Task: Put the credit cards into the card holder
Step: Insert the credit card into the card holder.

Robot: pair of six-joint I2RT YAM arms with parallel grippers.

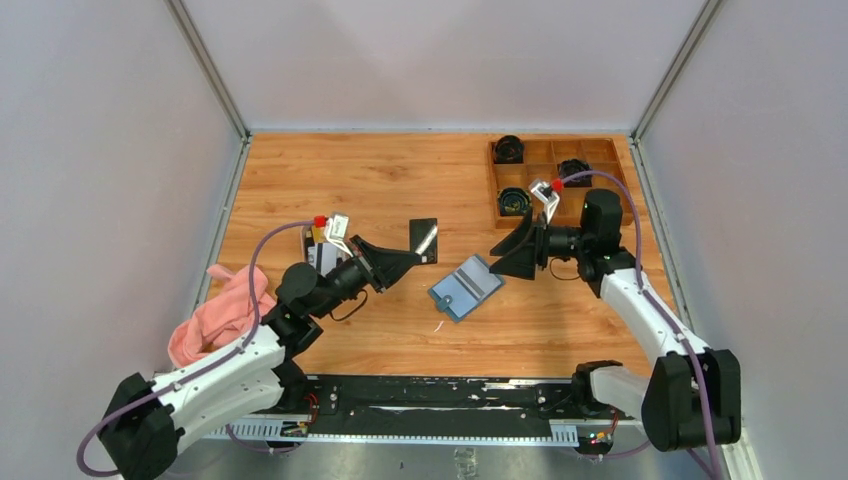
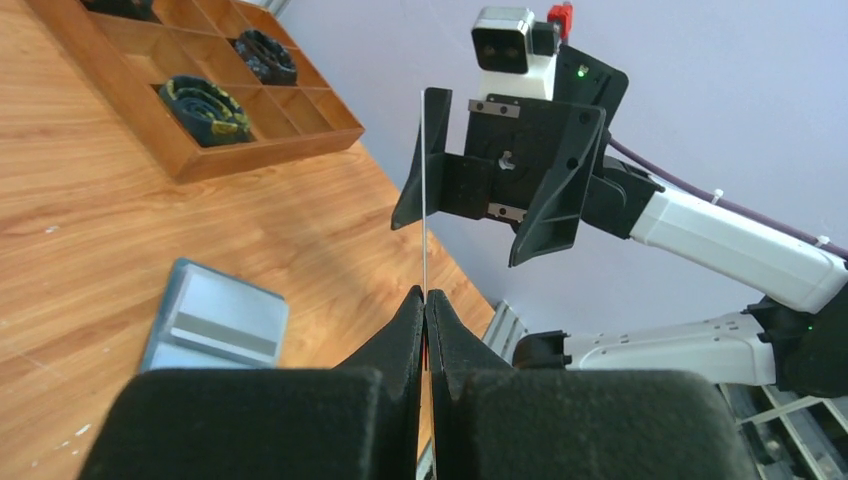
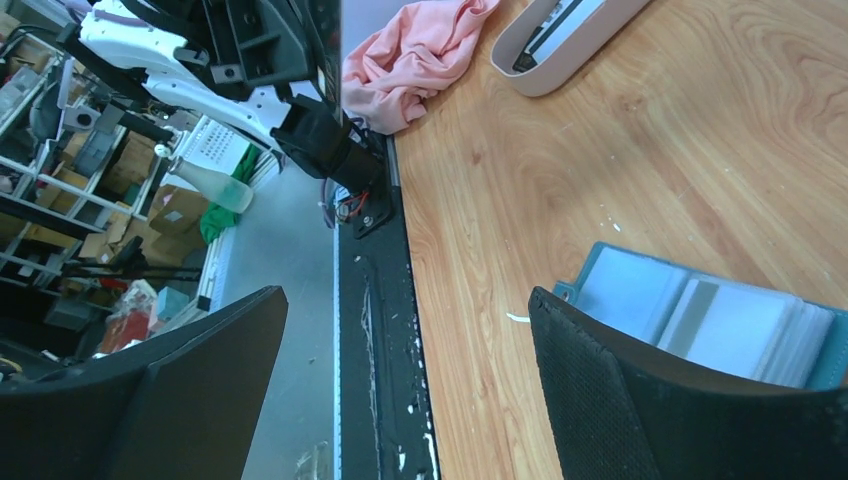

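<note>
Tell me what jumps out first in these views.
A dark card is pinched upright in the shut left end effector; the right end effector faces it, wide open. Between them, the teal card holder lies open on the table.

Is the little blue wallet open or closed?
Open. The card holder lies spread flat on the table with its greyish clear inner pockets facing up. Both the top view and the right wrist view show this.
</note>
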